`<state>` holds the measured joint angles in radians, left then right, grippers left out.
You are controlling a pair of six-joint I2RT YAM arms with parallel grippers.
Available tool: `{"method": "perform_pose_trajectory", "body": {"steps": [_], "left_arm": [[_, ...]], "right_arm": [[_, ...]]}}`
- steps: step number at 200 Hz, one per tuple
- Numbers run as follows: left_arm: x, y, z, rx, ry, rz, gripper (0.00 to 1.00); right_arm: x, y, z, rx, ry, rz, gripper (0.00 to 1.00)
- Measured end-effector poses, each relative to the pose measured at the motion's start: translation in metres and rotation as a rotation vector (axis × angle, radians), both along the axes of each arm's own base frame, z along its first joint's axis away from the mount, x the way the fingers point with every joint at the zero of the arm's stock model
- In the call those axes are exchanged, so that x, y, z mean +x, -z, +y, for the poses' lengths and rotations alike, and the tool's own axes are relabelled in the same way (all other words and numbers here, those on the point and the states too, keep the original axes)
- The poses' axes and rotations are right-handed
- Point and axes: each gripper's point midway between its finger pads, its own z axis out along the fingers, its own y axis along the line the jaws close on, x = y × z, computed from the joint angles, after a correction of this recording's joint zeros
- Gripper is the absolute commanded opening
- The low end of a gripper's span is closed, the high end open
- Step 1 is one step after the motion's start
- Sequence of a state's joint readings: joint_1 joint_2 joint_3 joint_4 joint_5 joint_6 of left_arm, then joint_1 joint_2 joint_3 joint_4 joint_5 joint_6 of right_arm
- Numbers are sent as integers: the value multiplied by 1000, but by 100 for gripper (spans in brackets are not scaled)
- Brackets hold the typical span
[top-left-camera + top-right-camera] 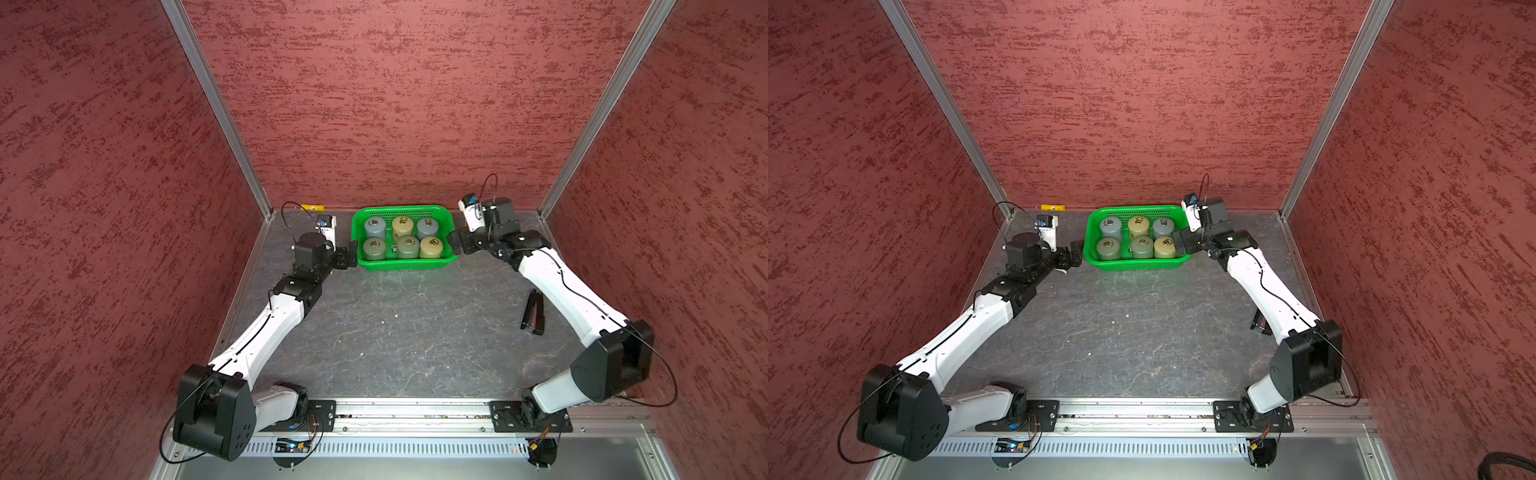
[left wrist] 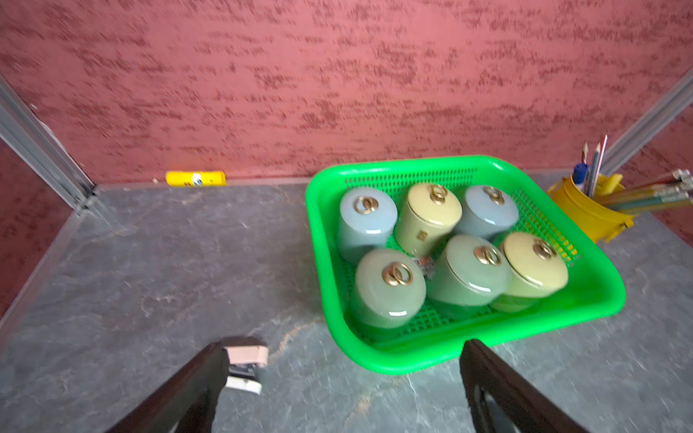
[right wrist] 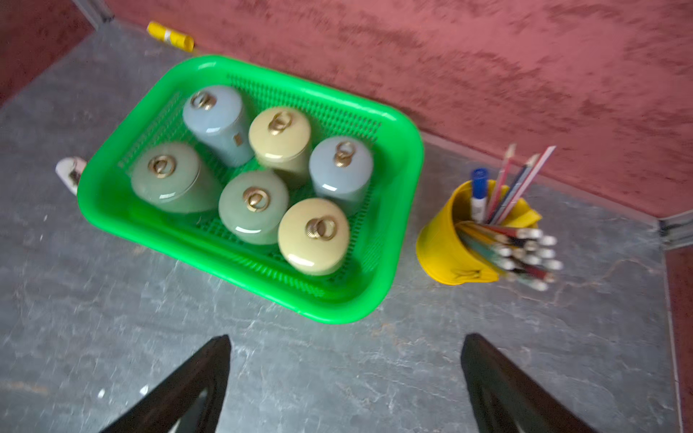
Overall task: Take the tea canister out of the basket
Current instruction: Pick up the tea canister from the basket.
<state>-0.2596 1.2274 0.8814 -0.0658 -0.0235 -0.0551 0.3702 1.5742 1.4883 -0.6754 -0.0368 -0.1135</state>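
green basket (image 1: 402, 262) at the back wall (image 1: 395, 124) held six tea canisters (image 2: 388, 288), the pen bucket (image 3: 446, 247) was hidden in both top views by the right arm (image 1: 552, 282), and left gripper (image 2: 343, 346) and right gripper (image 3: 347, 337) stood spread wide and empty beside its short edges, bare table (image 1: 395, 332) in front.

A robot lab booth: red textured panels (image 1: 395, 104) in aluminium framing (image 1: 218, 108) enclose a grey tabletop (image 1: 395, 332) with rail-mounted arms (image 1: 270, 324).

I see the bright green mesh basket (image 1: 407, 264) at the table's (image 1: 395, 332) far edge, with six ring-lidded tea canisters (image 1: 408, 246) standing inside in two rows: blue-grey, cream, sage.
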Motion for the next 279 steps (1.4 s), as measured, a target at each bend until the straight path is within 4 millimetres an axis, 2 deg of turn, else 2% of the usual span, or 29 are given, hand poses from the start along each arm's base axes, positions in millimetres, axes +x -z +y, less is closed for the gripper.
{"method": "perform_pose_trajectory", "body": {"steps": [35,75,113,146,191,227,279], "left_arm": [[-7,10,-13,-5,42,74,100],[-15,15,-27,-17,83,109,100],[-20,21,-30,-22,90,140,100],[-22,24,-32,-21,95,153,100],[-24,25,-34,-18,101,159,100],[-24,26,-34,-17,102,163,100],[-25,26,-35,-20,107,164,100]], "right_arm": [[-2,27,25,-63,-64,148,99],[18,56,37,-105,-70,255,99],[41,84,48,-136,-70,332,99],[54,91,53,-153,-75,356,99],[66,102,51,-174,-63,373,99],[77,114,39,-182,-36,390,99],[85,126,33,-204,-29,402,99]]}}
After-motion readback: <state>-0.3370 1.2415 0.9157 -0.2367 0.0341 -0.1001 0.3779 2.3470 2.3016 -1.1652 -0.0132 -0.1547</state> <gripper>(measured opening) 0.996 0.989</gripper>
